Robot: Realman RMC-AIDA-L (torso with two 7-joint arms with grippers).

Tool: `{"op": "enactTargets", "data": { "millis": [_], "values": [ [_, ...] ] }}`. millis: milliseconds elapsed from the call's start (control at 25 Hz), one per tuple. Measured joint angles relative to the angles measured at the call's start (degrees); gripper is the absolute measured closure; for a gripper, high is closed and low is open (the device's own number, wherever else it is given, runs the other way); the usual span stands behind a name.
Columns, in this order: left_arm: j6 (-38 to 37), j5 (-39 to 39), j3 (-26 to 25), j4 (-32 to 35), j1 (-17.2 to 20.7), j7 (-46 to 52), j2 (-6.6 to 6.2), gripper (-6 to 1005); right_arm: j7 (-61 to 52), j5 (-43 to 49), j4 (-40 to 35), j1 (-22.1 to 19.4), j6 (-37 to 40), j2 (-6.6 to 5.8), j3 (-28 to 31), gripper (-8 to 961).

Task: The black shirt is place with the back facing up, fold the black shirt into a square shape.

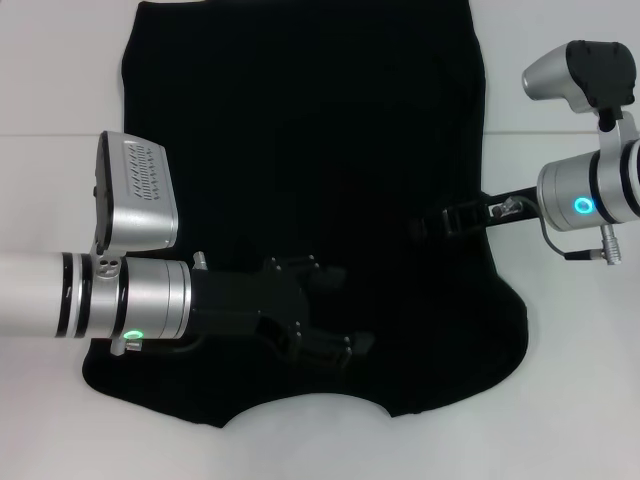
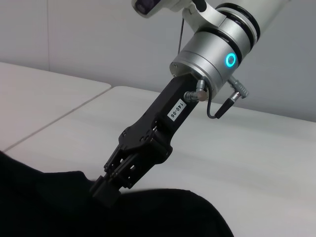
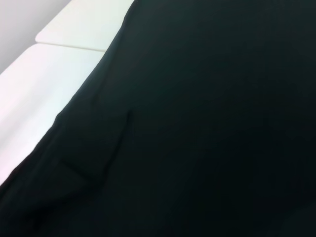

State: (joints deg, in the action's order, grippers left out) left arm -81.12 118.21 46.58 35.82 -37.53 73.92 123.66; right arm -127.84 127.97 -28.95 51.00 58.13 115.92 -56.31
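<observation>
The black shirt (image 1: 310,180) is lying flat on the white tabletop (image 1: 60,80), its long axis running from the robot outward: the curved neckline edge and the wider shoulder part are facing the robot, while the straight hem is pointing to the far side, cut by the top of the head view. No lettering is showing on the upward side. The left gripper (image 1: 335,310) is reaching in from the left over the near part of the fabric, its fingers spread apart above the cloth. The right gripper (image 1: 425,226) is coming in from the right edge, its tip at the shirt, held above the tabletop; whether its fingers are pinching fabric cannot be told against the dark cloth. In the left wrist view the right gripper (image 2: 106,190) is meeting a raised fold of the shirt (image 2: 163,215).
</observation>
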Motion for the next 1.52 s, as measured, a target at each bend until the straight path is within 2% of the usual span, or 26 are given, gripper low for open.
{"op": "enactTargets", "data": {
  "millis": [80, 280, 480, 720, 1080, 1520],
  "values": [
    [0.04, -0.02, -0.14, 0.01, 0.00, 0.00, 0.00, 54, -0.98, 0.00, -0.08, -0.41, -1.09, -0.04, 0.08, 719],
    [-0.20, -0.05, -1.63, 0.06, 0.14, 0.15, -0.11, 56, -4.51, 0.00, -0.44, -1.76, -3.74, -1.08, 0.48, 506],
    [-0.29, -0.08, -2.09, 0.14, 0.25, 0.17, -0.16, 60, -9.57, 0.00, 0.11, -2.93, -7.35, -2.26, 0.31, 444],
    [0.01, -0.16, -2.12, 0.14, 0.38, -0.20, -0.18, 64, -14.14, -0.03, 2.84, -3.64, -13.18, -2.33, 0.57, 370],
    [0.08, -0.18, -2.12, 0.41, 0.40, -0.39, -0.24, 65, -16.53, -0.62, 5.93, -3.07, -20.37, -1.35, 1.04, 387],
    [0.09, 0.12, -2.90, 0.89, 0.67, -0.16, -0.45, 65, -16.06, -0.70, 6.70, -2.77, -28.62, 2.34, 3.50, 417]
  ]
}}
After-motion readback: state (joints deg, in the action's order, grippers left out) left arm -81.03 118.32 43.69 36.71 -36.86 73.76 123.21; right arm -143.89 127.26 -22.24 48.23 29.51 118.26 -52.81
